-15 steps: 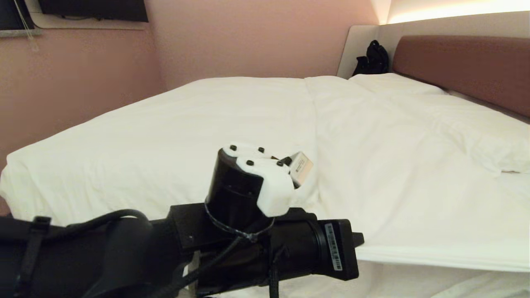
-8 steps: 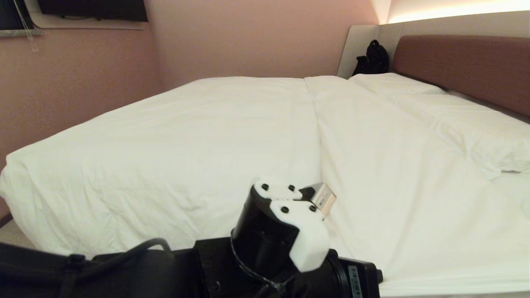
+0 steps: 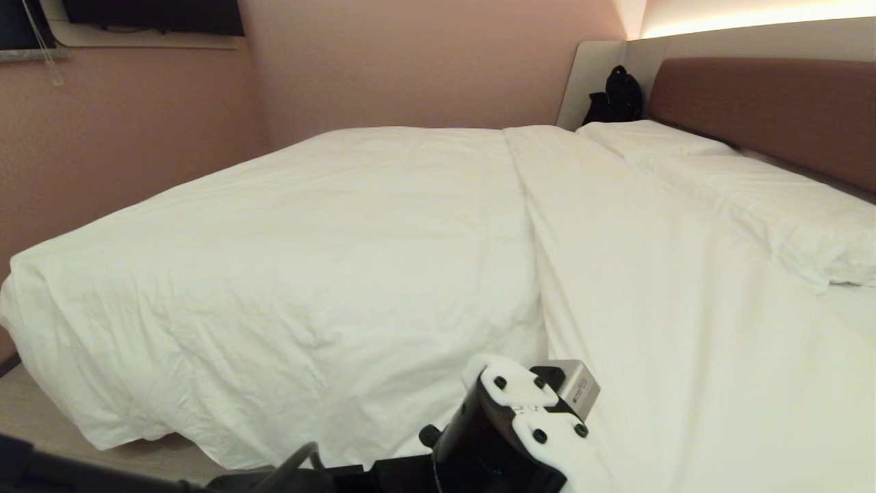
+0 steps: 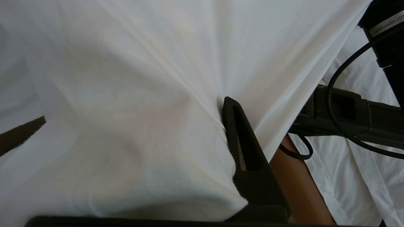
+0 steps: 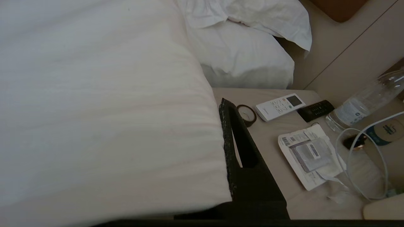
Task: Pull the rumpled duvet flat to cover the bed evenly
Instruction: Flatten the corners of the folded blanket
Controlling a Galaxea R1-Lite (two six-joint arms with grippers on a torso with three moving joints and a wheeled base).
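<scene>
Both grippers are pinched tight on the white duvet [image 3: 328, 260], the left gripper [image 4: 225, 126] on its near edge and the right gripper [image 5: 222, 126] beside the nightstand [image 5: 284, 186], so they can pull it flat over the bed [image 3: 766, 109].

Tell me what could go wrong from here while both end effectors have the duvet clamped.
1. The left end effector pinches only a thin fold of the duvet; under more tension the cloth may slip out.
2. The right end effector grips the duvet beside a nightstand holding a water bottle, a white remote and a cable; dragged fabric or the arm might knock them.
</scene>
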